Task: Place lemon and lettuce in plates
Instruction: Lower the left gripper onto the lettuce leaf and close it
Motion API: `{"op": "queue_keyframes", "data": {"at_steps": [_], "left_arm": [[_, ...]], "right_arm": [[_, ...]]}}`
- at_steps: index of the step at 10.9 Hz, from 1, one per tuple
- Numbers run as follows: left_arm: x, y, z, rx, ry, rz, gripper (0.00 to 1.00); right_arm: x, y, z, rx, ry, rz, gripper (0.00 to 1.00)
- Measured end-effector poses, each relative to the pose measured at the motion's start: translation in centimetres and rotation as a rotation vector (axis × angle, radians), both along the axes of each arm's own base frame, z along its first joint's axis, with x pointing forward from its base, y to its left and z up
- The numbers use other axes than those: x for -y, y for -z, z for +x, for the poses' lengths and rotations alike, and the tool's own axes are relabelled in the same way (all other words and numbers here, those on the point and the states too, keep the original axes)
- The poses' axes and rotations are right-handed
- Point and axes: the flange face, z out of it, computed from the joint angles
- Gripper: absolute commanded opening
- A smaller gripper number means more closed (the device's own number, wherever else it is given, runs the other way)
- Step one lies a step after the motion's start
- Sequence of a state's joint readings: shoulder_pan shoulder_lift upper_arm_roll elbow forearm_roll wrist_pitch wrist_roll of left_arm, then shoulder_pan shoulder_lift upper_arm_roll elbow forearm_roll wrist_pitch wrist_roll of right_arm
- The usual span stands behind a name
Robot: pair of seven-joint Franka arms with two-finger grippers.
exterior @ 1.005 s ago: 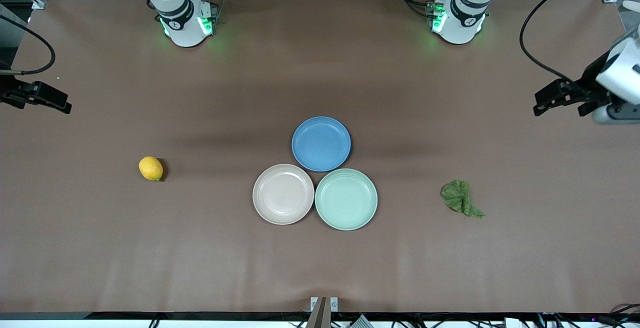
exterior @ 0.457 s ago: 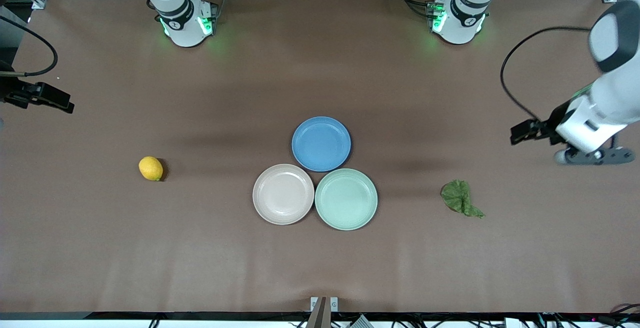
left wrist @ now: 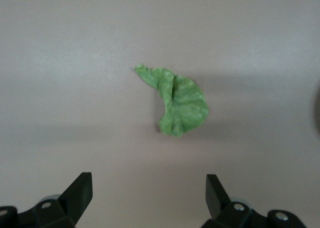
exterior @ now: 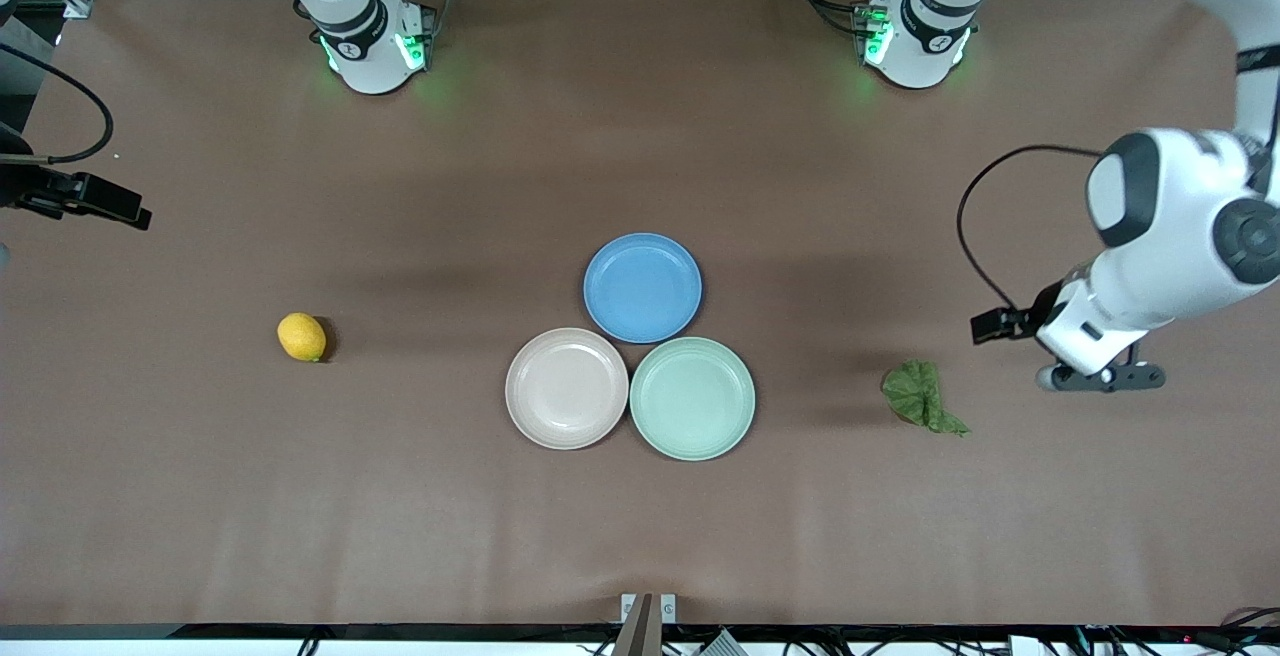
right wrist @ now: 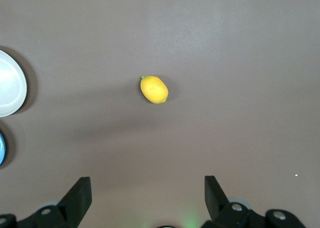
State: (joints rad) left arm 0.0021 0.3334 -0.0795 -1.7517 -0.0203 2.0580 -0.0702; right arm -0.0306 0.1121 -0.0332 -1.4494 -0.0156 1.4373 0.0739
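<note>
The lemon (exterior: 301, 337) lies on the brown table toward the right arm's end, and shows in the right wrist view (right wrist: 154, 89). The lettuce (exterior: 922, 396) lies toward the left arm's end, and shows in the left wrist view (left wrist: 179, 104). The beige-pink plate (exterior: 566, 388) and the mint green plate (exterior: 692, 398) sit side by side mid-table, both empty. My left gripper (exterior: 1100, 377) (left wrist: 149, 198) is open and empty, over bare table beside the lettuce. My right gripper (exterior: 95, 201) (right wrist: 148, 198) is open and empty, over the table's edge, well away from the lemon.
An empty blue plate (exterior: 642, 287) touches both task plates, farther from the front camera. The arm bases (exterior: 372, 46) (exterior: 915, 36) stand at the table's back edge. The beige plate's rim (right wrist: 11, 83) shows at the edge of the right wrist view.
My left arm has swung in from the table's end and come down beside the lettuce. My right gripper has barely moved. The lemon, lettuce and plates have not moved.
</note>
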Motion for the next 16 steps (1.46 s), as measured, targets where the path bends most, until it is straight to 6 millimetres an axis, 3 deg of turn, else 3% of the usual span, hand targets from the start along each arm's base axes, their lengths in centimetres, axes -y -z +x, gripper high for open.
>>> {"op": "queue_keyframes", "data": {"at_steps": [4,9,13,16], "left_arm": [[0.0,8.8,1.7,-0.003,-0.008,-0.009,1.0],[0.6,16.7,2.0,-0.007,-0.007,-0.017,0.94],[2.3,18.1,1.8,-0.018,0.018,-0.019,0.73],[2.6,18.8,1.9,-0.024,0.022,-0.019,0.42]], "right_arm": [[1.3,1.2,0.1,-0.005,0.002,0.021,1.0],[1.4,2.8,0.0,-0.001,0.002,0.023,1.0],[1.4,4.5,-1.8,0.019,0.002,0.024,1.0],[1.3,6.3,-2.6,-0.021,0.002,0.028,1.0]]}}
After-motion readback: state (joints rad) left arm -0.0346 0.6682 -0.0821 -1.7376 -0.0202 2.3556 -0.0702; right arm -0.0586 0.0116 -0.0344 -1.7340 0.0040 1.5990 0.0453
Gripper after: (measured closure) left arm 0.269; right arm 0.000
